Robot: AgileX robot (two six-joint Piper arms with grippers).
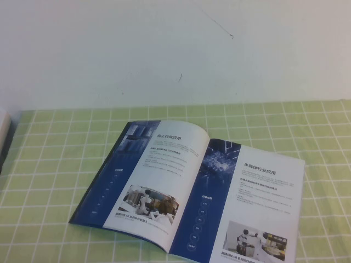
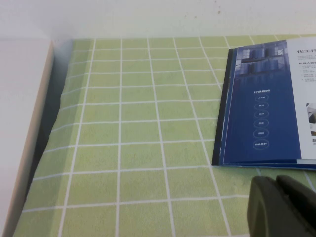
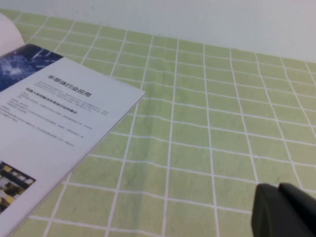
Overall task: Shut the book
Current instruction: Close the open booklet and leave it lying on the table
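Observation:
An open book (image 1: 186, 192) lies flat on the green checked cloth, with blue-and-white pages facing up and the spine running diagonally. Neither gripper shows in the high view. In the left wrist view the left gripper (image 2: 277, 181) hangs just above the cloth near the book's (image 2: 261, 108) left page edge, its dark fingers pressed together with nothing between them. In the right wrist view the right gripper (image 3: 278, 188) is over bare cloth, well off the book's (image 3: 54, 123) right page, fingers also together and empty.
The green checked tablecloth (image 1: 55, 164) covers the table up to a white wall (image 1: 164, 49) behind. A white box-like edge (image 2: 19, 123) stands along the table's left side, also visible as a white object (image 1: 3, 131) in the high view.

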